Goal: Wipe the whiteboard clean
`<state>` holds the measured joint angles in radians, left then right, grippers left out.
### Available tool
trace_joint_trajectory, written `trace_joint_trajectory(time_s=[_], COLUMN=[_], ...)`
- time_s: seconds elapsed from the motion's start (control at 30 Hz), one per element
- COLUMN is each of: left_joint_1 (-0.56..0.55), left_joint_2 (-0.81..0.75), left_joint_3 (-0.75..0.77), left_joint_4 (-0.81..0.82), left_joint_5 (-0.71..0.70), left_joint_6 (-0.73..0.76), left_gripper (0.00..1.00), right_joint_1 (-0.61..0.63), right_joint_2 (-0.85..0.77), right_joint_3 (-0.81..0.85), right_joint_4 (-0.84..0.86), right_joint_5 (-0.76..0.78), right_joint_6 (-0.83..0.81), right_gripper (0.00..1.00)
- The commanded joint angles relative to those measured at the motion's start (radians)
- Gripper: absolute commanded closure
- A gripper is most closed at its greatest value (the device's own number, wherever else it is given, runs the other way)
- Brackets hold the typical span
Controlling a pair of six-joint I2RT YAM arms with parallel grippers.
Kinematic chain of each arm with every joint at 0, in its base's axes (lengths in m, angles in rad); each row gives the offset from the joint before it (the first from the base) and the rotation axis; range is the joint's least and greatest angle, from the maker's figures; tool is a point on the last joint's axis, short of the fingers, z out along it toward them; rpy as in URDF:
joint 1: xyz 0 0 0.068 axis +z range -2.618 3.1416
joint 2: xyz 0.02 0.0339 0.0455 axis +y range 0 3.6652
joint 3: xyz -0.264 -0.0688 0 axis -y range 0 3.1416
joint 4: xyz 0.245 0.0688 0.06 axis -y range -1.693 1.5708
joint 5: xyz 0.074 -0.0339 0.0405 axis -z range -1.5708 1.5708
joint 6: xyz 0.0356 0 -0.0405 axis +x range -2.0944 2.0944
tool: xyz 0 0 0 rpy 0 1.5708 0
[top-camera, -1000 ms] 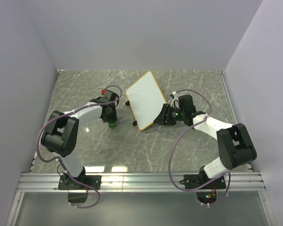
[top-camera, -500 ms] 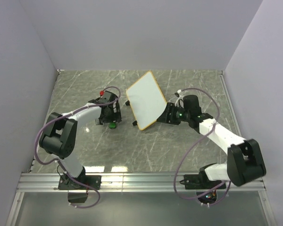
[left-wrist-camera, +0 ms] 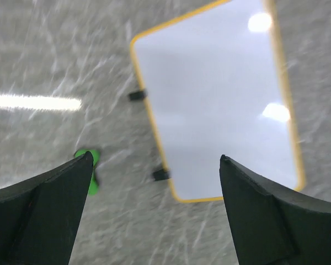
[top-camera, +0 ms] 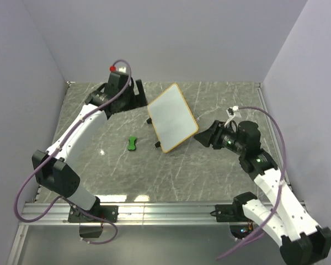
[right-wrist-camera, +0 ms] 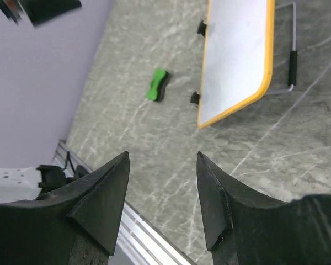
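The whiteboard (top-camera: 172, 117) stands tilted at mid-table, yellow-framed, its white face showing no marks (left-wrist-camera: 215, 99) (right-wrist-camera: 237, 55). A small green eraser (top-camera: 132, 143) lies alone on the marble to its left, also seen in the wrist views (left-wrist-camera: 92, 160) (right-wrist-camera: 157, 84). My left gripper (top-camera: 137, 101) is raised over the far left, looking down on board and eraser, jaws wide open and empty (left-wrist-camera: 154, 157). My right gripper (top-camera: 204, 135) hovers just right of the board's near corner, apart from it, open with nothing between its fingers (right-wrist-camera: 162, 154).
A wire stand with a black grip (right-wrist-camera: 291, 66) props the board from behind. Lilac walls close in the left, back and right sides. An aluminium rail (top-camera: 165, 210) runs along the near edge by the arm bases.
My left gripper opened, left the green eraser on the table, and rose back toward the far left. My right gripper drew away from the board's edge, rightward and upward.
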<state>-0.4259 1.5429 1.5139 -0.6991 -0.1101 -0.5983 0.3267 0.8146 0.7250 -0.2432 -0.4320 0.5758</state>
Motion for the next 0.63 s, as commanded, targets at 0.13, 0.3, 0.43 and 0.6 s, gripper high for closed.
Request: trace_joint_trajectory(time_s=[0.13, 0.3, 0.43, 0.6], left_joint_1=[-0.059, -0.082, -0.122, -0.188], left_joint_2=[0.034, 0.007, -0.044, -0.044], left_joint_3=[0.239, 0.255, 0.201, 0.221], left_joint_4=[-0.152, -0.189, -0.181, -0.175], left_joint_5=[-0.003, -0.032, -0.091, -0.164], left_joint_6=[-0.014, -0.021, -0.024, -0.026], left_gripper=[0.01, 0.01, 0.01, 0.0], right_joint_1=[-0.003, -0.003, -0.003, -0.002], right_joint_2=[-0.207, -0.323, -0.388, -0.456], right_joint_3=[-0.05, -0.091, -0.105, -0.084], right_joint_4=[-0.11, -0.186, -0.244, -0.336], right_joint_5=[0.009, 0.019, 0.03, 0.047], right_joint_6=[0.056, 0.044, 0.021, -0.001], right_gripper=[0.41, 0.41, 0.41, 0.41])
